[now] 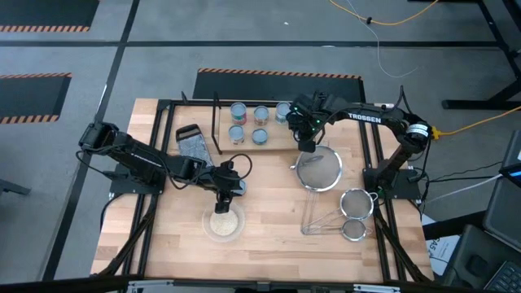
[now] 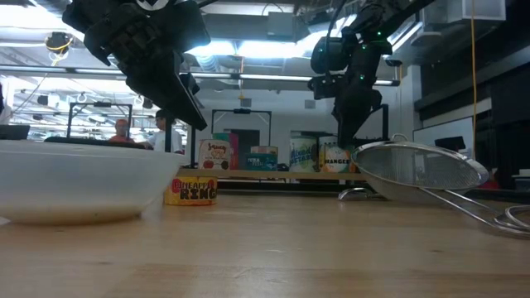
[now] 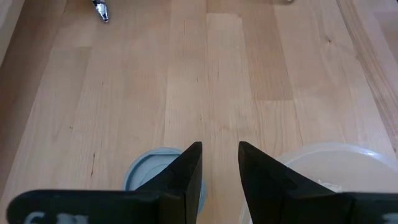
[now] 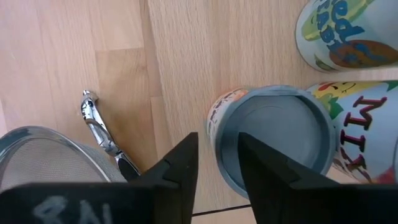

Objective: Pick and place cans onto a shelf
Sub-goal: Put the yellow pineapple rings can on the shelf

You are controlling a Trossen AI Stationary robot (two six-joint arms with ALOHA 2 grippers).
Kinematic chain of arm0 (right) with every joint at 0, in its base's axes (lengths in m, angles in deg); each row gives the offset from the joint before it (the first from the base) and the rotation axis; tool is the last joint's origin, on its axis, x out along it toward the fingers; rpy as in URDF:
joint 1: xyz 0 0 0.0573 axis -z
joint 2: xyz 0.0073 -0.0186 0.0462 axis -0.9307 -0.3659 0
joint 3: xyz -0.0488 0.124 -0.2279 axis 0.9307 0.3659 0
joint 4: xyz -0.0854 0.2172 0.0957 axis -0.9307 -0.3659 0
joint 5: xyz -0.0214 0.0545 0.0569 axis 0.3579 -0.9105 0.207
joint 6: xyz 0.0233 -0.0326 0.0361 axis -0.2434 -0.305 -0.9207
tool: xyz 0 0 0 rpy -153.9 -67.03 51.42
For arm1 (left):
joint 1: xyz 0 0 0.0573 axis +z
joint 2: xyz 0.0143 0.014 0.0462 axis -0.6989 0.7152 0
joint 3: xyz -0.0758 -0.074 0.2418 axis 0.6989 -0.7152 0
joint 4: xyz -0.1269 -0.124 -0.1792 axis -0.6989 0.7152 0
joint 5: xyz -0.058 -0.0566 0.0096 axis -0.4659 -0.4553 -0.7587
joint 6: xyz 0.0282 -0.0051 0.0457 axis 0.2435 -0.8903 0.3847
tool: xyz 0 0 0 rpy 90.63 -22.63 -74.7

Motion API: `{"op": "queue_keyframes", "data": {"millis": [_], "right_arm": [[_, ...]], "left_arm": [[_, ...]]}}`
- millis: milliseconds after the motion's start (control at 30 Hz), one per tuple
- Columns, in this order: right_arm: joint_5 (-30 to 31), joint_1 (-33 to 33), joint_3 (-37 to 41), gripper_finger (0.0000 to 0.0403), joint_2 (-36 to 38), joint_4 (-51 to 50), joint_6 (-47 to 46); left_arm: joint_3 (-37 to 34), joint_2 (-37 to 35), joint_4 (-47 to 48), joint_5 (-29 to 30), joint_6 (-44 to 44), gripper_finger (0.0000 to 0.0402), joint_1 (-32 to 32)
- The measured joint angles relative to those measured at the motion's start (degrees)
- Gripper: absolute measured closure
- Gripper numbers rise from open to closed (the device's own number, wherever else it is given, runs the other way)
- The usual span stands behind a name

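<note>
The right gripper (image 4: 217,165) is hovering, fingers parted, over a shelf (image 1: 277,140) can (image 4: 273,137); only the low view is showing "RING" on the table can (image 2: 190,189). The left gripper (image 3: 219,163) is hanging open

Both arms were matte black, built of jointed segments — the right arm (image 1: 370,116) carried white "TROSSEN" lettering, small green lights near its wrist and a pale collar at one joint. Black cables looped off the left arm (image 1: 146,159) — its fingers (image 3: 186,177) were flat, dark wedges.
</note>
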Motion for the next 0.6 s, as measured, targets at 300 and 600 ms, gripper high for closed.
{"op": "queue_keyframes", "data": {"millis": [300,600], "right_arm": [[0.02,-0.41,-1.72,0.0285,0.00,-2.49,0.07],[-0.02,-3.49,-12.47,0.0285,0.15,-12.93,0.00]], "left_arm": [[0.00,0.00,0.00,0.00,-0.02,0.0304,0.01],[-0.02,-0.17,0.04,-0.04,-0.02,0.0304,-0.05]]}}
